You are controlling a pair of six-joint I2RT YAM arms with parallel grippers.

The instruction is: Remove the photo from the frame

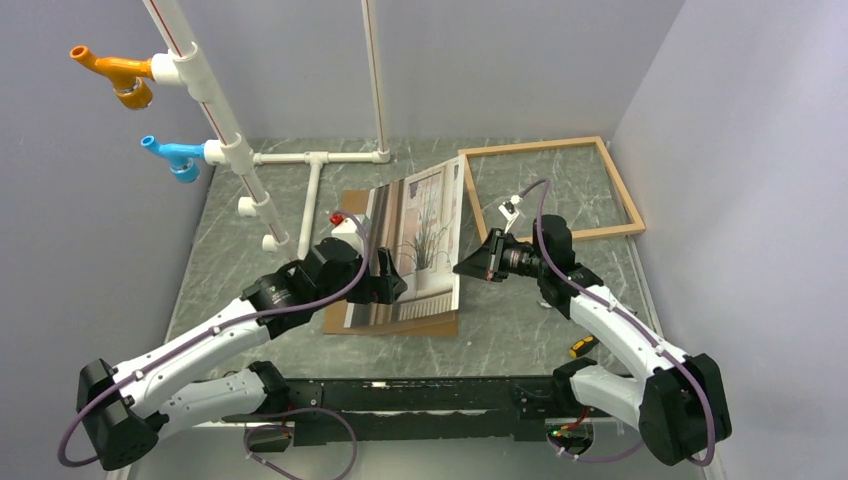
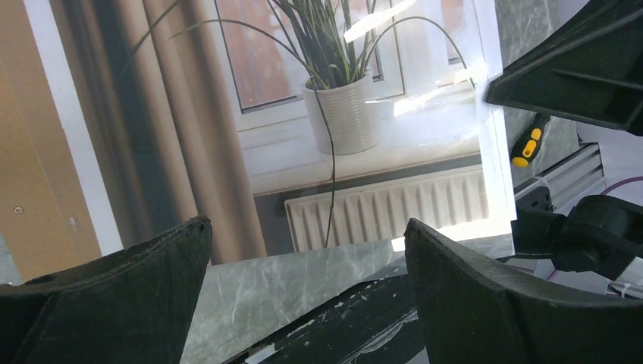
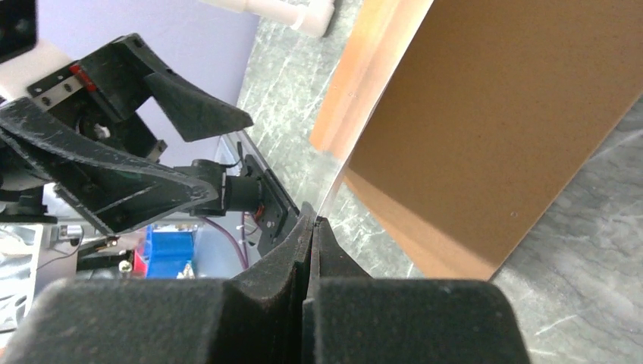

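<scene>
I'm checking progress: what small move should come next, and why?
Probably the right gripper keeps the photo's edge raised while the left one moves in at it: the frame already lies empty, and the photo hangs tilted, pinched at its edge; the left gripper is open.

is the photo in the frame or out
Out: the photo tilts up mid-table, the frame lies empty beside it.

Grey marbled tabletop (image 1: 520, 340) between pale lilac walls (image 1: 500, 70), white pipe stand (image 1: 225, 130) at rear left.

Potted-plant photo (image 1: 425, 235) tilted up at centre, light-wood frame (image 1: 530, 147) flat, far right
</scene>
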